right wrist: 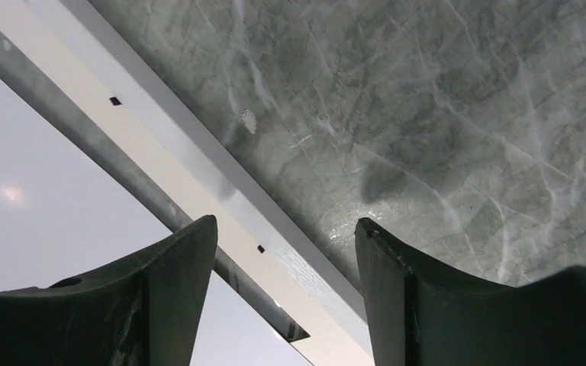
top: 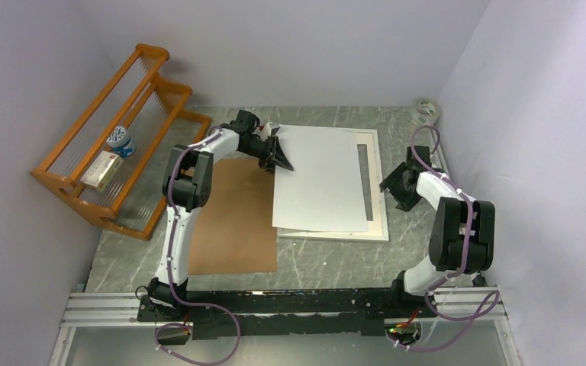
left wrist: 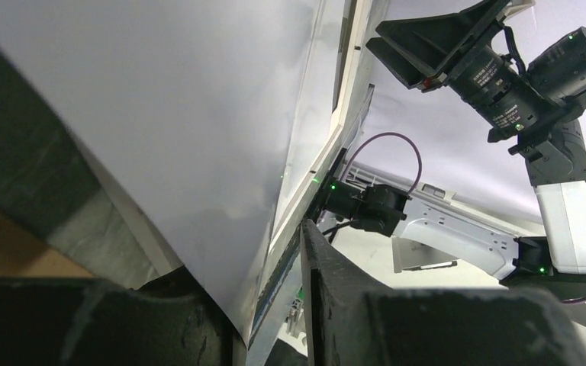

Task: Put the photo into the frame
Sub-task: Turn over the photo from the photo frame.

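White-backed photo (top: pixel 320 179) lies askew over the frame (top: pixel 379 221). Left gripper (top: pixel 281 158) straddles its far corner; we cannot tell if it pinches. Right gripper (top: pixel 391 187) hangs spread beside the frame. We should square the edges first.

Pale booth closed in around a marble-look worktop

Smooth lilac-white walls, the back wall (top: pixel 290 46), left wall (top: pixel 15 114) and right wall (top: pixel 549 114), box in the grey-green veined worktop (top: pixel 328 263) under even, soft light. An orange wooden rack (top: pixel 53 180) stands by the left wall, holding a small box (top: pixel 101 169) and a tub (top: pixel 123 141). A roll of tape (top: pixel 426 109) sits in the far right corner, and a metal rail (top: pixel 107 309) runs along the near edge.
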You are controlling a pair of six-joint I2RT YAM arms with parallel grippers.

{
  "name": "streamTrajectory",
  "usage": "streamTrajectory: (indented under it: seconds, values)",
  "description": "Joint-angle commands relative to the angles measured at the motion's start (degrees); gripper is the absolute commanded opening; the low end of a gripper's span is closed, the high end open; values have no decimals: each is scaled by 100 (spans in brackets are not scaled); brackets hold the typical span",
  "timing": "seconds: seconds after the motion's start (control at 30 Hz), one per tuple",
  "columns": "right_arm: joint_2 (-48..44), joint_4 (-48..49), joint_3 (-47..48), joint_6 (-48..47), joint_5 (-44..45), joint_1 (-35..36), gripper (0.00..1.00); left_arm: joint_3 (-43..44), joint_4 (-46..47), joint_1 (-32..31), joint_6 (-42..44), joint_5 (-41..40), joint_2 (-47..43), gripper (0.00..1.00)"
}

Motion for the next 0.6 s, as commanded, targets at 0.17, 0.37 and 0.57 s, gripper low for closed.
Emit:
streamTrajectory:
  seconds: [0.17,0.37,0.57]
  values:
    - [57,360,-205,142,-157,-69,61,370,764,-283,-579,202,185,33]
    - [148,395,-228,108,-255,-103,59,746,657,-470,-633,97,451,34]
    - [218,375,-194,38,-266,-121,59,776,752,-512,-802,-40,566,35]
